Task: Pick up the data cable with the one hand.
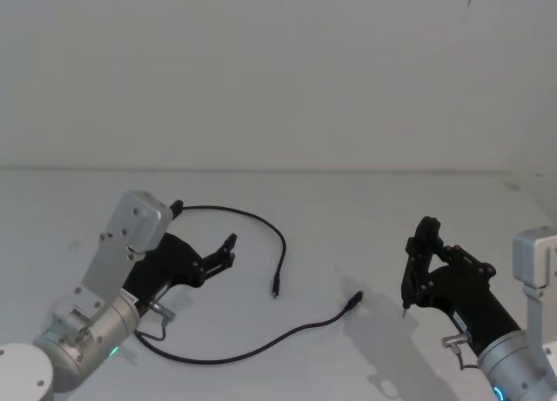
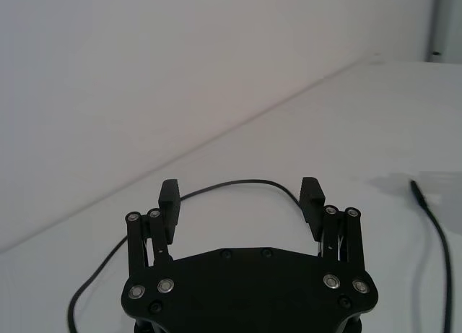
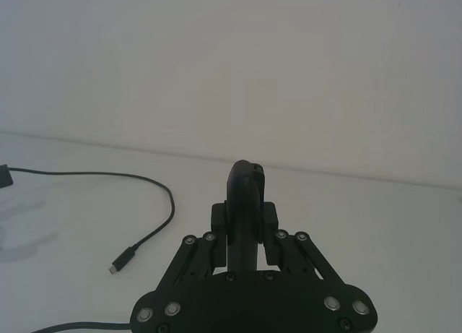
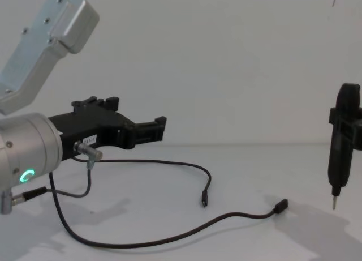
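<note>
Over the white table the left gripper, jaws spread wide and empty, hovers about as near as the right gripper clamped on its slim black tool, and the data cable lies on the tabletop with its upper arc crosswise just ahead of and below those open fingertips.

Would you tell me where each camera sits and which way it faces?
Head view: high on the robot, facing forward and down at the table; shows the open left gripper and the right gripper holding a black stick tool.
Left wrist view: on the left arm, facing along its fingers over the data cable.
Right wrist view: on the right arm, facing past the tool.
Chest view: low, facing across the table; shows both grippers.
All four share the data cable.
</note>
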Motion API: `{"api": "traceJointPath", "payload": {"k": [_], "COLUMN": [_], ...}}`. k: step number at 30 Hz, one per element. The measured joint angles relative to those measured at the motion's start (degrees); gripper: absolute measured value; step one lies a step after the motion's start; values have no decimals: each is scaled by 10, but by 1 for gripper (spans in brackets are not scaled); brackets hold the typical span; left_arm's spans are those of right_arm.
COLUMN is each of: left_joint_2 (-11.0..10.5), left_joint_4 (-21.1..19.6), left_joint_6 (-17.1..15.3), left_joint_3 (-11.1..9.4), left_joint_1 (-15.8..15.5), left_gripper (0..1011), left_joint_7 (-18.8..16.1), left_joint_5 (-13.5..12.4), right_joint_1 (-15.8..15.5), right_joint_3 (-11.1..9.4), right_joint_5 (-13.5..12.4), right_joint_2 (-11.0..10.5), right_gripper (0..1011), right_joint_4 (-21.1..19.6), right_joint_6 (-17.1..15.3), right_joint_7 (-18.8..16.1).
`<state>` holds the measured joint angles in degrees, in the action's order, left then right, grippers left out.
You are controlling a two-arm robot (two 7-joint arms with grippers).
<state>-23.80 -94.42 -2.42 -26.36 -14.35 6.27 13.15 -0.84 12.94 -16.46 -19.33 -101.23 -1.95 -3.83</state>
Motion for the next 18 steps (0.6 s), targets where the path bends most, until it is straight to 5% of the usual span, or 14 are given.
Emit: {"api": "traceJointPath", "payload": {"k": [18], "left_joint_2": [-46], "left_joint_4": [-18], "left_joint_6": [-81], "left_joint_3": [-20], "left_joint_1": [-37], "left_gripper": [1001], "left_joint_7": [148], "left_joint_5": [50], "right_joint_1": [0], "right_joint_3": [0], "right_joint_5": [0], "right_joint_2": [0], "right_gripper": [279], "right_joint_4": [0], "right_joint_6": [0], "right_joint_7": [0]}}
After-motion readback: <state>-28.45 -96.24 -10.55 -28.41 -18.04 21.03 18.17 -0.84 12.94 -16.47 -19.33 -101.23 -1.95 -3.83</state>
